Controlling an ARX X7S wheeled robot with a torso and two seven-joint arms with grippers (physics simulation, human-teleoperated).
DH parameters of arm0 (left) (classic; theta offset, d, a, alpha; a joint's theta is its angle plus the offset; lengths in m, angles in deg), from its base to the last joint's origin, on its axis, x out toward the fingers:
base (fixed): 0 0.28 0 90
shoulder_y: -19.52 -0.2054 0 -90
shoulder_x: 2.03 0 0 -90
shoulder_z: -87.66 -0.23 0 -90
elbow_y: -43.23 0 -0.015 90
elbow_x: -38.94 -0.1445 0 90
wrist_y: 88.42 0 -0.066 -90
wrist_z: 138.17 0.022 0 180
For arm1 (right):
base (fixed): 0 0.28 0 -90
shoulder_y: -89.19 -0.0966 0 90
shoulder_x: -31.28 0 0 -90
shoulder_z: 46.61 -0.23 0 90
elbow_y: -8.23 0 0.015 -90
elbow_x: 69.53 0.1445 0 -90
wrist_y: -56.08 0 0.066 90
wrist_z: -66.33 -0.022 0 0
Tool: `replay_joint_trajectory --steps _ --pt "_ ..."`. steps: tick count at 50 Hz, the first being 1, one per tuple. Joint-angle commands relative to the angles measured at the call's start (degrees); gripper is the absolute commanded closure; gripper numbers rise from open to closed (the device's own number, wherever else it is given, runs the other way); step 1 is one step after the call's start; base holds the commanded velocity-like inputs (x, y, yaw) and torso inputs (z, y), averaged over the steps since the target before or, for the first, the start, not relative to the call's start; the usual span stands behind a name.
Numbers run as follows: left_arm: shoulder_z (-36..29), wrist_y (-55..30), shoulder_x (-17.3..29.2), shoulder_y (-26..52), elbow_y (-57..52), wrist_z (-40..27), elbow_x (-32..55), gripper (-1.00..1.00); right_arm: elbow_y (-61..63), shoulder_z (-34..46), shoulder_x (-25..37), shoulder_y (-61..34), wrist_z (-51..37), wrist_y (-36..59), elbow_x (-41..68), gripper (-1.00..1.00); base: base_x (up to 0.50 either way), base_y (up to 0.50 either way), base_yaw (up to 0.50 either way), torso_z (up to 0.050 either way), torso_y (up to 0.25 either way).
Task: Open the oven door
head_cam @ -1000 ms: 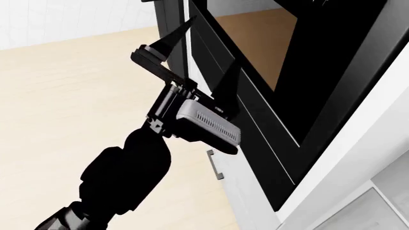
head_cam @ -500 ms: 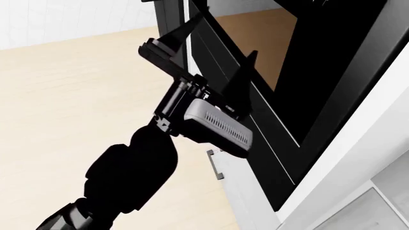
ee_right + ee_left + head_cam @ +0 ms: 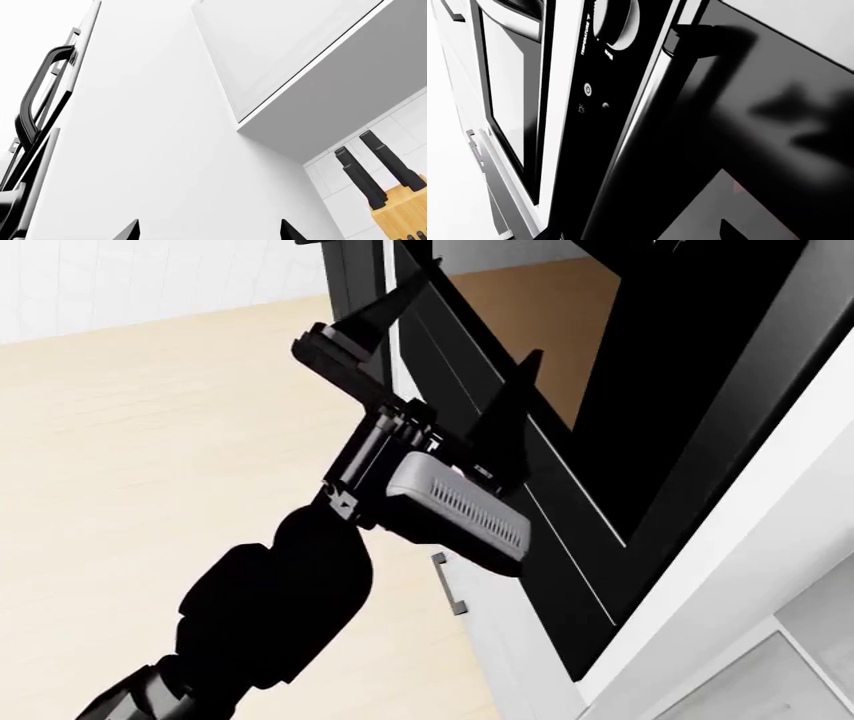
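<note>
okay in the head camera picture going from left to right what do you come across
Light wood floor → left hand, open at the oven door's edge → oven door with its brown glass window → white cabinet frame.

glossy black oven door (image 3: pixel 534 430), brown-tinted window, silver bar handle (image 3: pixel 640 125), door shut

Glossy black oven door (image 3: pixel 561 490) with brown-tinted window, pale wood floor (image 3: pixel 147 450), white cabinets (image 3: pixel 787 570).

left claw (image 3: pixel 451 332) in front of oven door (image 3: pixel 534 440); floor side open
</note>
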Motion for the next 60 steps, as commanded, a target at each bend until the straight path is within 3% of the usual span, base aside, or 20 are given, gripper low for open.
replay_joint_trajectory --steps 1,10,40,60 --pt "-0.23 1.08 -0.96 1.32 2.03 -1.42 -0.74 -1.00 -0.04 0.04 0.04 0.09 -0.08 -0.04 0.11 -1.00 0.00 0.00 0.00 0.000 0.000" --pt "-0.23 1.16 -1.40 2.71 3.18 -2.48 -1.88 -1.00 0.11 0.06 0.12 0.26 -0.11 -0.13 0.33 -1.00 0.00 0.00 0.00 0.000 0.000" --pt "-3.02 12.50 -5.98 11.83 19.87 -5.03 -0.92 -1.00 -0.11 0.34 0.21 0.19 -0.17 -0.42 0.30 -1.00 0.00 0.00 0.00 0.000 0.000" --pt "-4.36 18.82 -7.37 13.88 23.90 -5.63 1.48 -1.00 -0.16 0.23 0.39 0.08 -0.32 -0.26 0.47 -1.00 0.00 0.00 0.00 0.000 0.000"
